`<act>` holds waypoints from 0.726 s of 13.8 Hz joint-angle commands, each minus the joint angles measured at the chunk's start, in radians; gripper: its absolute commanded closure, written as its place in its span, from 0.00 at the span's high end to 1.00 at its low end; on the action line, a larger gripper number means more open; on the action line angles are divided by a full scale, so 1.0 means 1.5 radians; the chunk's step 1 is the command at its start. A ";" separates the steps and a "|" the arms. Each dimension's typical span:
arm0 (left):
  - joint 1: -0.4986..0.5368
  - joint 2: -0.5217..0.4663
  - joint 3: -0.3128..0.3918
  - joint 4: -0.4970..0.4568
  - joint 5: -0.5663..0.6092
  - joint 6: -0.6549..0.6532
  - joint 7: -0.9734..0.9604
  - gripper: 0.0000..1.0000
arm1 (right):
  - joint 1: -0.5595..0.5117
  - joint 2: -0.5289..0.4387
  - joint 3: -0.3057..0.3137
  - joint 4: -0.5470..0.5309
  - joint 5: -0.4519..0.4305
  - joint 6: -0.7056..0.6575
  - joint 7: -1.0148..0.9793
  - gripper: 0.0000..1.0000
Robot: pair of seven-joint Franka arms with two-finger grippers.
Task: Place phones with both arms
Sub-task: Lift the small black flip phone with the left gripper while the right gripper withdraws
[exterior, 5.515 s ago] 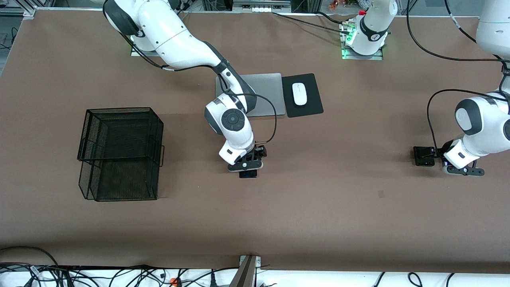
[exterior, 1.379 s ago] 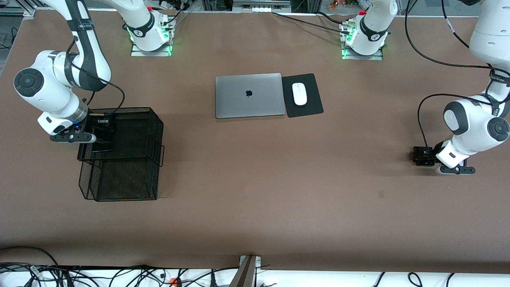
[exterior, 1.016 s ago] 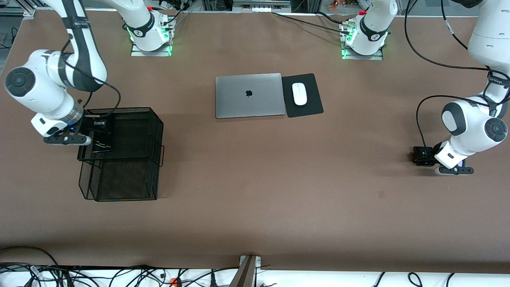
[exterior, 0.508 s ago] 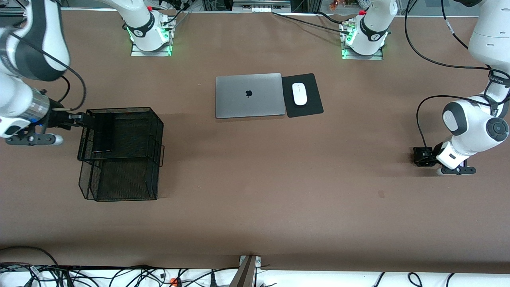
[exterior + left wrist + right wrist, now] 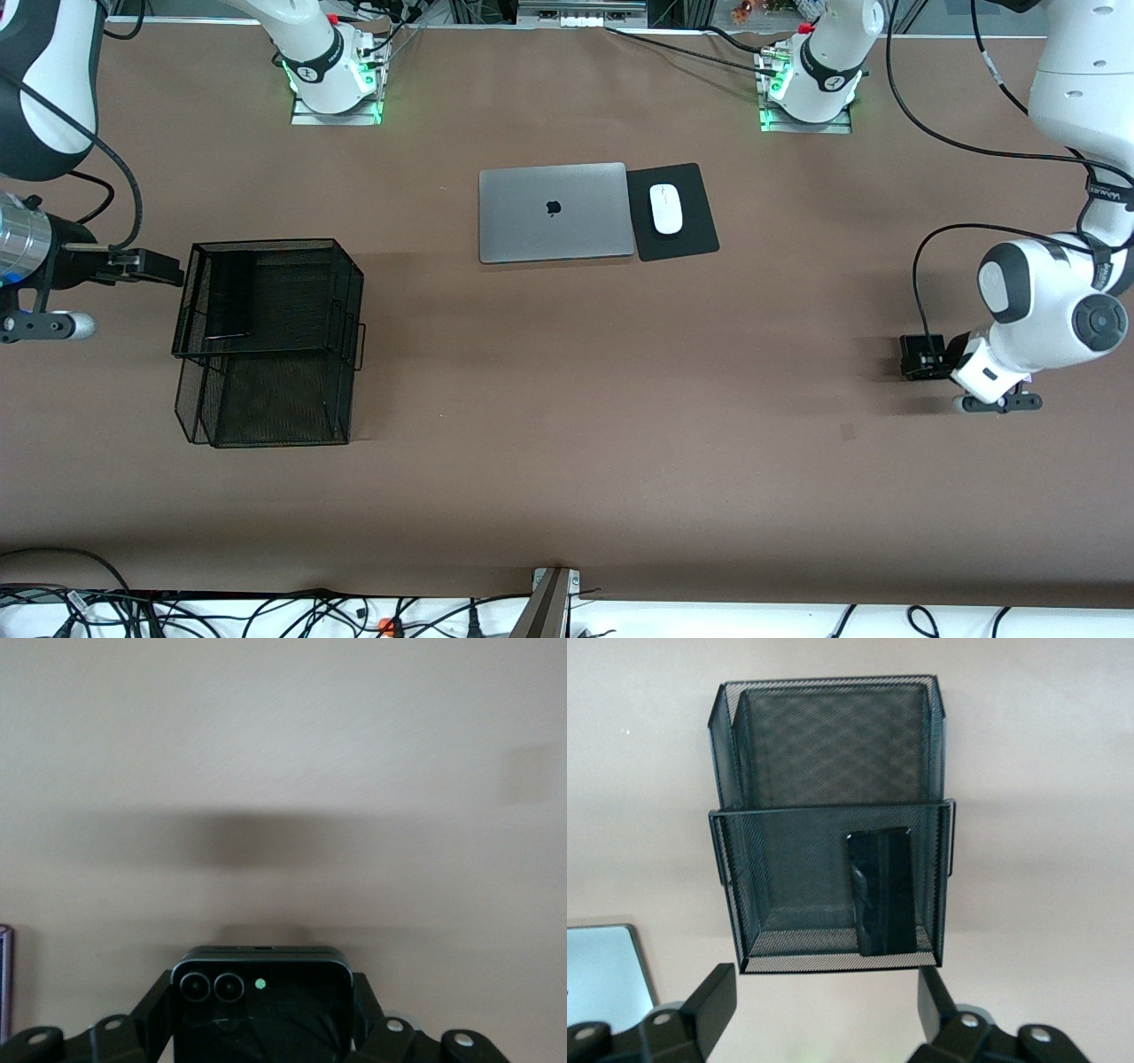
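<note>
A long black phone (image 5: 881,895) lies flat in the upper compartment of the black mesh basket (image 5: 266,241), also seen as the phone (image 5: 226,306) from the front. My right gripper (image 5: 159,267) hangs beside the basket toward the right arm's end of the table. In its wrist view the right gripper (image 5: 824,983) is open with nothing between its fingers. My left gripper (image 5: 921,356) is near the left arm's end, just above the table. It is shut on a small squarish black flip phone (image 5: 266,1001) with two lenses. A lilac-edged sliver (image 5: 3,979) shows at that view's edge.
A closed grey laptop (image 5: 554,213) lies mid-table toward the bases. Beside it, a white mouse (image 5: 666,209) rests on a black pad (image 5: 695,232). The basket's lower compartment (image 5: 266,403) faces the front camera. Cables run along the table's front edge.
My right gripper has drawn back out of the basket toward the right arm's end and opened, leaving the long black phone inside. My left gripper has shut on the black flip phone and shifted it.
</note>
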 commanded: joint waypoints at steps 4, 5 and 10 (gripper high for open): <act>-0.162 -0.003 0.007 0.072 -0.011 -0.082 -0.136 0.00 | -0.015 0.014 0.005 0.018 0.036 -0.007 -0.002 1.00; -0.185 -0.003 0.007 0.072 -0.012 -0.082 -0.153 0.00 | -0.009 0.014 0.007 0.018 0.042 -0.008 0.002 1.00; -0.323 0.003 0.007 0.074 -0.012 -0.081 -0.319 0.00 | 0.005 0.014 0.009 0.019 0.032 -0.008 0.000 1.00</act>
